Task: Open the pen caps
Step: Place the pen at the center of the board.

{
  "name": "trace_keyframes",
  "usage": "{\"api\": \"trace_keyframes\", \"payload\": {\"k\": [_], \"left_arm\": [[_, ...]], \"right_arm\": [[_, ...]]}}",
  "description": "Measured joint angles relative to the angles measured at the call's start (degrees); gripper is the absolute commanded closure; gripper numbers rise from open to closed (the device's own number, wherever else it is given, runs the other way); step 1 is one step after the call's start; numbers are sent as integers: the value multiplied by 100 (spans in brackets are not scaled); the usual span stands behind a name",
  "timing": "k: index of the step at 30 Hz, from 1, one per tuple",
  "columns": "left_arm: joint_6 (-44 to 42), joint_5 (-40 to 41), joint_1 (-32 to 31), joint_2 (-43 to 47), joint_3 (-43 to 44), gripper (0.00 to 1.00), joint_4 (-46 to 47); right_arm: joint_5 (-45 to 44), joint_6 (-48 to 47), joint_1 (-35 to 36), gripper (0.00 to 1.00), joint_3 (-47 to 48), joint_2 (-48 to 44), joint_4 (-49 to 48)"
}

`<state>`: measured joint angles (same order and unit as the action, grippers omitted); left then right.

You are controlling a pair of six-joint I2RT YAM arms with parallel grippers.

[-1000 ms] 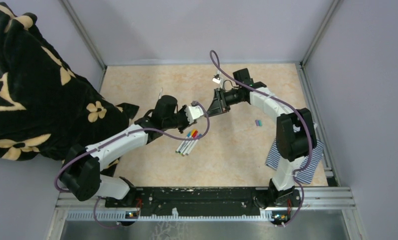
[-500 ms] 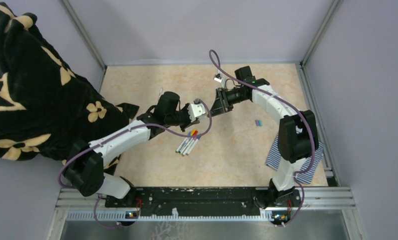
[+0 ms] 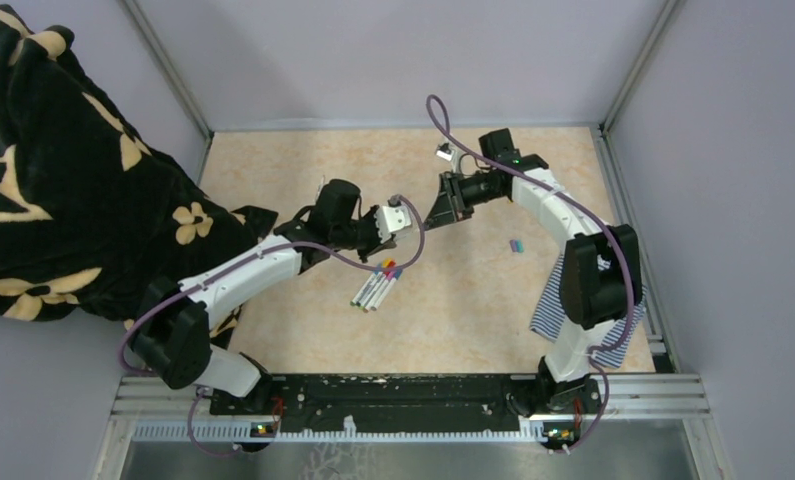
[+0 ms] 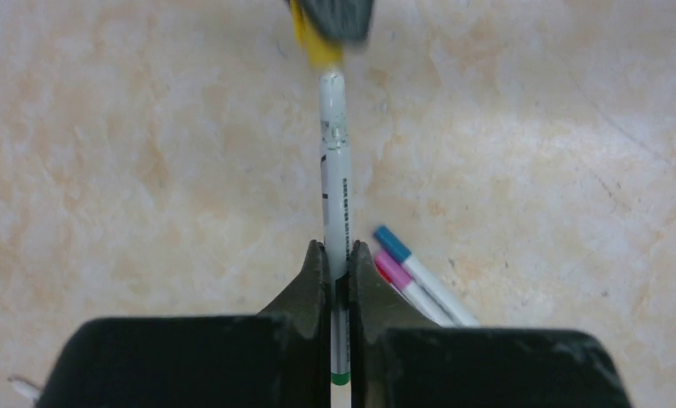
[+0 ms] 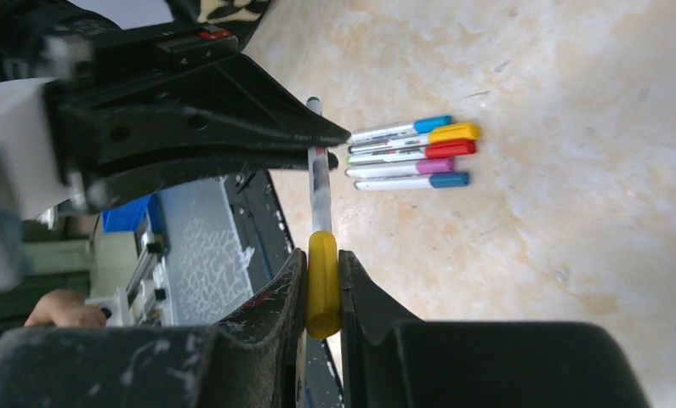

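1. A row of thin white-barrelled marker pens (image 3: 376,286) lies on the beige marbled table (image 3: 303,160).
2. Behind the row, a white marker pen (image 4: 335,187) sits in the left pincer (image 4: 338,255), and the yellow plastic cap (image 5: 322,285) at its end in the right pincer (image 5: 323,263).
3. Right of the row lie small loose plastic caps (image 3: 516,244); farther right, a blue-and-white striped cloth (image 3: 547,312).
4. Left of the row lies a black flower-patterned blanket (image 3: 63,180).

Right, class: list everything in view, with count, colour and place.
lying pens: five, white, caps blue, yellow, red, pink, blue; side by side mid-table
held pen: one, white; in left gripper
yellow cap: one; in right gripper
loose caps: apparently two, purple and teal; right of centre
striped cloth: one, blue-white; right edge
blanket: one, black with cream flowers; left
table: one, beige
left gripper: shut on held pen
right gripper: shut on yellow cap
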<state>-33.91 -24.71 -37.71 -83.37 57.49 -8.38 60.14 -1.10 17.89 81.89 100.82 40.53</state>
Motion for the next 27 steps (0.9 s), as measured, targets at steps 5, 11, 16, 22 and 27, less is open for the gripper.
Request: {"api": "trace_keyframes", "payload": {"k": [5, 11, 16, 22, 27], "left_arm": [[-50, 345, 162, -146, -70, 100, -767], [116, 1261, 190, -205, -326, 100, -748], [420, 1902, 417, -203, -308, 100, -481], [822, 2330, 1182, -479, 214, 100, -402], [1207, 2553, 1827, -1200, 1106, 100, -468]], "right_arm": [[-83, -68, -535, 100, 109, -188, 15], [-111, -74, -772, 100, 192, -273, -76], [-125, -26, -741, 100, 190, -273, -133], [-221, 70, -741, 100, 166, -273, -262], [-299, 133, -741, 100, 83, -295, -398]]}}
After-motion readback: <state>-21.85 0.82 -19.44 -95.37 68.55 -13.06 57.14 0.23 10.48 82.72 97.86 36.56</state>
